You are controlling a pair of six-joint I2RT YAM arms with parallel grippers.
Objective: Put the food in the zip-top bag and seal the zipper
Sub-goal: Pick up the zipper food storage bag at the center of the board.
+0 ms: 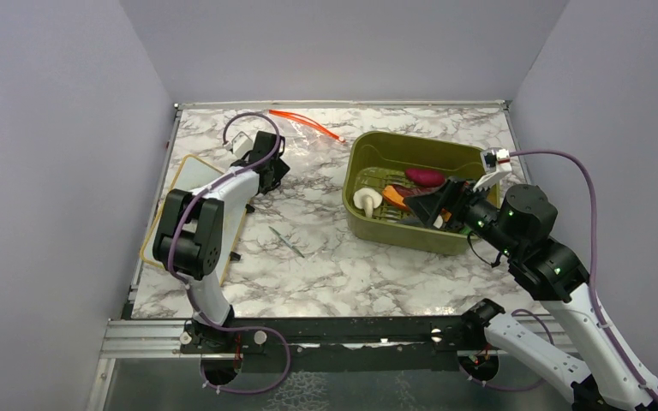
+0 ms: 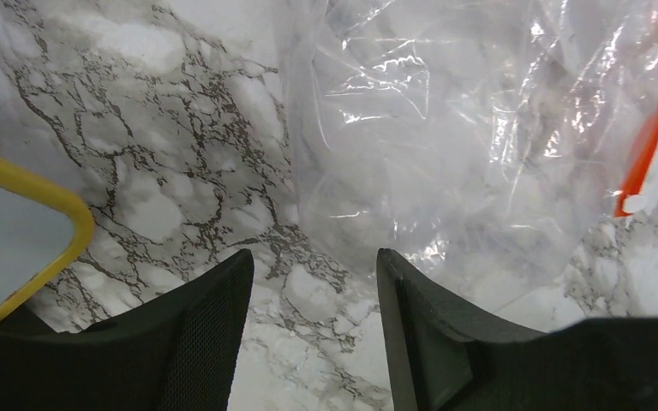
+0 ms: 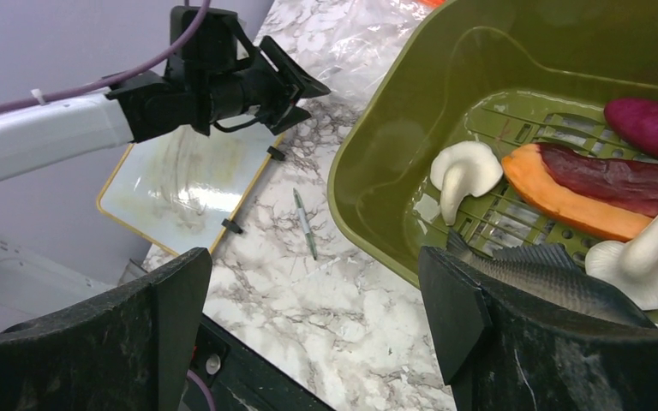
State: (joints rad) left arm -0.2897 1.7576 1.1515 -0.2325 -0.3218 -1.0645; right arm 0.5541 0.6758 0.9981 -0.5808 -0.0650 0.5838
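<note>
The clear zip-top bag [image 1: 313, 135] lies flat at the back of the table, its red-orange zipper [image 1: 302, 118] along the far edge. In the left wrist view the bag [image 2: 480, 128] and zipper [image 2: 651, 120] fill the upper right. My left gripper [image 2: 313, 274] is open just at the bag's near edge, with bare marble between its fingers. The food lies in the olive tub [image 1: 368, 150]: a white mushroom [image 3: 463, 171], an orange slice [image 3: 548, 193], a dark red-purple piece [image 3: 651, 127] and a second mushroom [image 3: 647, 257]. My right gripper [image 3: 313, 274] hangs open over the tub, holding nothing.
A yellow-rimmed white board [image 1: 190, 184] lies at the left, under the left arm. A thin pen [image 1: 287, 241] rests on the marble between board and tub. A grey toy fish [image 3: 548, 274] lies in the tub by my right finger. Grey walls enclose the table.
</note>
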